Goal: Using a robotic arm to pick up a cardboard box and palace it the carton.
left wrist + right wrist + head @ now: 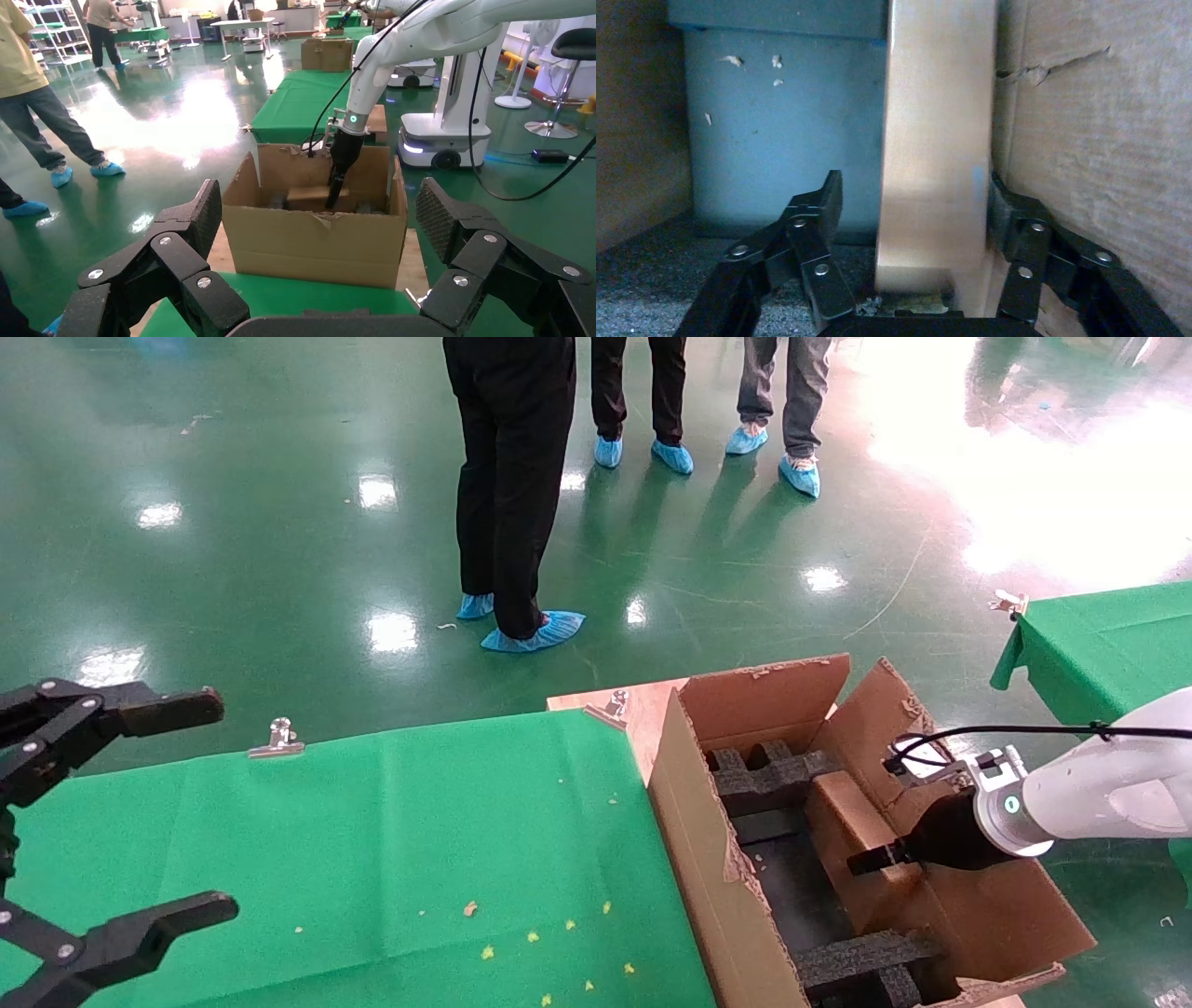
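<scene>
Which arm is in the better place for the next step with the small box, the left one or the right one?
Right. The right gripper is inside the carton, its jaws open around the cardboard box. The left gripper hangs open over the green table, apart from the carton.

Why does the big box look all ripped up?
The carton has ragged, torn flap edges, worst on the wall facing the green table. Yellowish crumbs lie scattered on that cloth. The right gripper reaches inside, its fingers open around the cardboard box.

Brown carton [708, 859], green tablecloth [372, 840]
</scene>
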Robot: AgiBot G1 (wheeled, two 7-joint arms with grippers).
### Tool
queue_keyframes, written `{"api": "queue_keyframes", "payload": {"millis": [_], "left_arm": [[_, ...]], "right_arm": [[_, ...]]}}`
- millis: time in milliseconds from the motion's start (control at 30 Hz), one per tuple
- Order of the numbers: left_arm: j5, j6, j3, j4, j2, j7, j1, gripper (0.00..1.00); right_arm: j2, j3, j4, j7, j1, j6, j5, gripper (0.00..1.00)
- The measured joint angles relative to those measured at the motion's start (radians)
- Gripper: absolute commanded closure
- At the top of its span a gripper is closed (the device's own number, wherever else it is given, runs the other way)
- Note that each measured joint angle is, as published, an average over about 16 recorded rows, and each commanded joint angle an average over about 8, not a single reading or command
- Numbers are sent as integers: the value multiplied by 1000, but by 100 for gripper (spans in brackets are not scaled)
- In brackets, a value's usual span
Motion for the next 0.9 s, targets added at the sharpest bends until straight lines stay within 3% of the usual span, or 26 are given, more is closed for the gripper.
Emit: {"api": "queue_keyframes", "payload": {"millis": [467, 667, 900], "left_arm": [[0, 0, 0, 0, 0, 0, 0, 0], [0, 0, 0, 0, 0, 0, 0, 0], [0, 0, 0, 0, 0, 0, 0, 0]], "right_arm": [[54, 37, 113, -40, 135, -3, 33, 0], [119, 81, 293, -90, 221, -8, 77, 0], [206, 133, 594, -133, 277, -14, 138, 0]]}}
